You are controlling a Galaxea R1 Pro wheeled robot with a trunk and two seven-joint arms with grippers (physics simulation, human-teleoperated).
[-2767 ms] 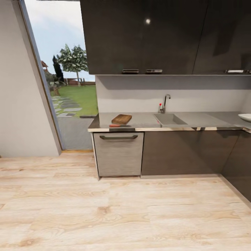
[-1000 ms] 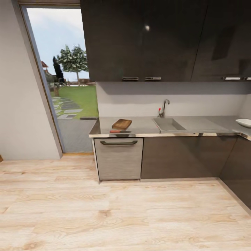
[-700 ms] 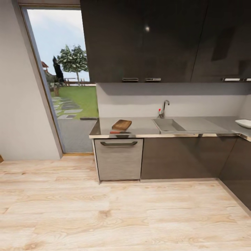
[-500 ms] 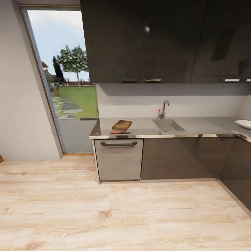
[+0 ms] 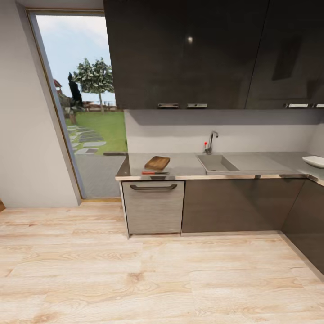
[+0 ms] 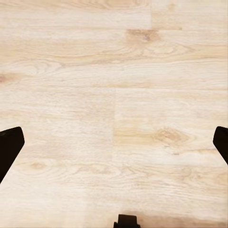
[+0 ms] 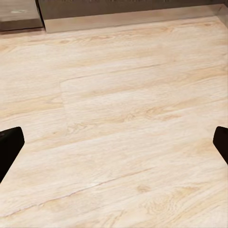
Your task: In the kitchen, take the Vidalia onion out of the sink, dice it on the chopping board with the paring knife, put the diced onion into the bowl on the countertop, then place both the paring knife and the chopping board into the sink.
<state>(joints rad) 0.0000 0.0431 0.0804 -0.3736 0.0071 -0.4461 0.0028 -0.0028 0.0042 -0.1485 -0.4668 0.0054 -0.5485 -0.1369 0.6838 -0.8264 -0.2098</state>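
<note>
**Still short of the table: risks on the way in**

The robot stands back on the wooden floor [image 5: 148, 279], facing the kitchen run. On the table [image 5: 184, 167] lie the board [image 5: 157, 162] and, just in front of it near the front edge, the knife [image 5: 154, 172]. The sink [image 5: 217, 164] sits to their right under the tap [image 5: 210, 141], and the bowl [image 5: 313, 161] rests far along at the corner. The onion cannot be made out; the basin's inside is mostly hidden from this angle, so it is presumably down in there.

Both wrist views look down at bare floor. The left claw [image 6: 114, 142] has its fingers spread wide apart with nothing between them; the right claw [image 7: 114, 142] stands the same, wide and empty.

What could go wrong, as I judge it:
- The knife lies close to the front edge; a careless arm or a bump from the base could knock it to the floor.
- Driving in too far could strike the dark cabinets [image 5: 238, 202] or the drawer handle [image 5: 153, 187].
- Parking off-centre could leave the sink or bowl out of reach.
- The round onion may roll from a loose grip.

No brands, labels or readable writing show anywhere.
</note>
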